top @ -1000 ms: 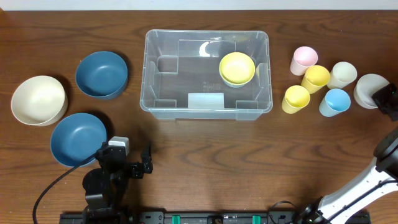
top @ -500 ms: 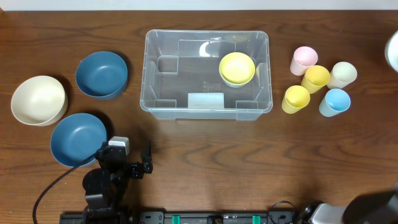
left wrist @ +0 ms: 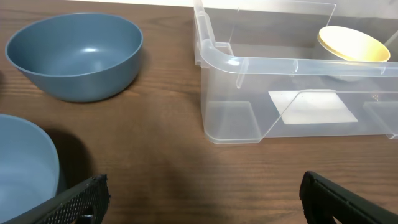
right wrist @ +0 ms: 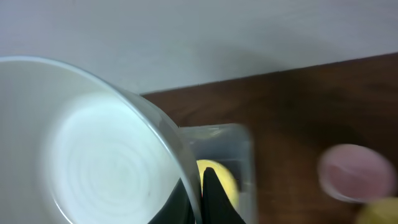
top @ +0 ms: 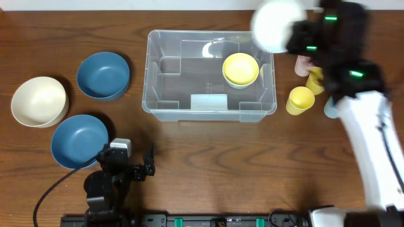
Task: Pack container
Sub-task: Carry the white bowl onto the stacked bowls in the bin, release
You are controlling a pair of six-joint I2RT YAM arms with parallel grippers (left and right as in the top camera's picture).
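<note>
Mid-worktop, between bowls on the left and cups on the right: the container [top: 183, 69], a large clear plastic bin with rounded corners, a thick rolled rim, moulded ribs inside and a white label [top: 208, 101] on its base. Already loaded with a yellow bowl [top: 240, 69] towards its far right corner. Probably light and fairly stiff, though with thin walls likely to flex under a squeeze. Smooth and slippery too, so best taken at the thick rim, on a long side, if moved at all; most likely no need to lift it for packing. Right pincer [top: 295, 34] clamped on the rim of a white bowl [top: 276, 24], blurred, over the container's far right corner in the overhead view. Left pincer [top: 142, 165] spread wide and empty, low near the front edge, just beside a blue bowl [top: 79, 140] and well apart from the container. Outside the container: a second blue bowl [top: 103, 75], a cream bowl [top: 39, 101], a yellow cup [top: 300, 99].
</note>
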